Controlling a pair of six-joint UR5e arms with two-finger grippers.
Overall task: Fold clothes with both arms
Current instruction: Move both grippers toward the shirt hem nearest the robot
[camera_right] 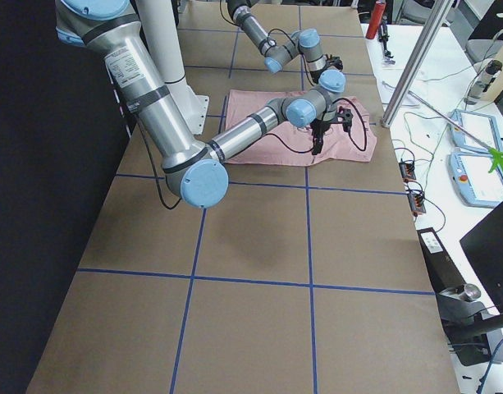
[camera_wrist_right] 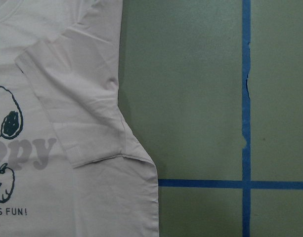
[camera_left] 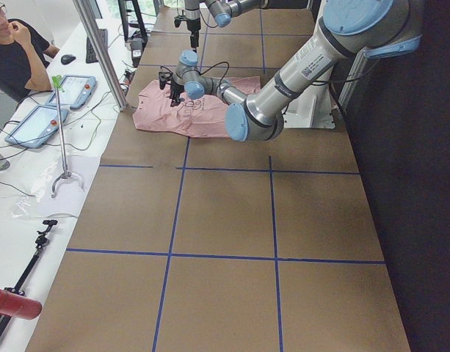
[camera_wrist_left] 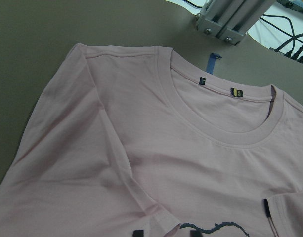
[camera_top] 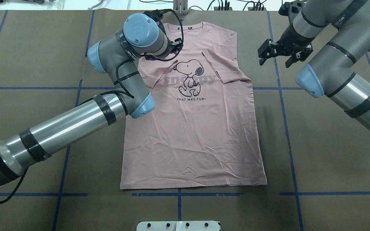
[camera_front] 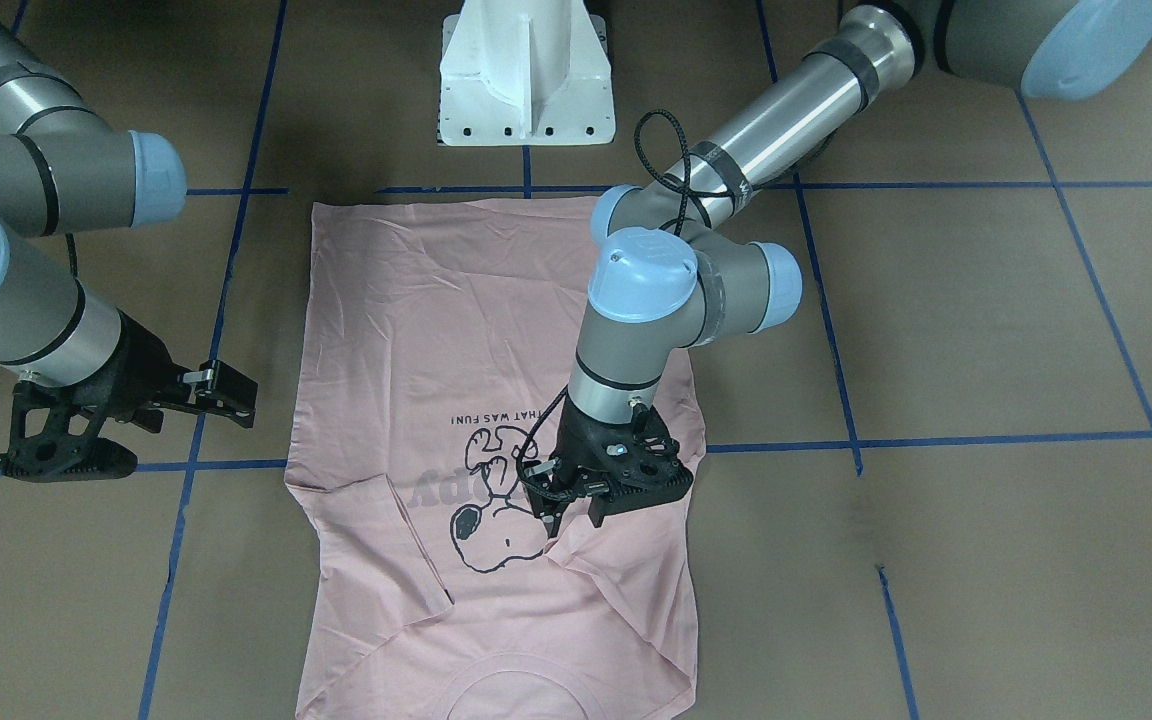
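Front view: the shirt [camera_front: 456,300] lies flat, sleeves folded in toward the print [camera_front: 496,500]. The left gripper [camera_front: 572,520] sits low beside the print, jaws apart, holding nothing. Overhead: the right gripper [camera_top: 274,62] hangs off the shirt, well right of the print, spread and empty. Best to pinch both side edges beside the print together, lifting evenly.

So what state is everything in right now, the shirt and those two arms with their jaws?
T-shirt: spread flat on the table, print up, both sleeves folded in over the front.
Left arm: reaching over the shirt's chest, jaws open, tips low by the folded sleeve.
Right arm: beside the shirt, over bare table, jaws open, holding nothing.
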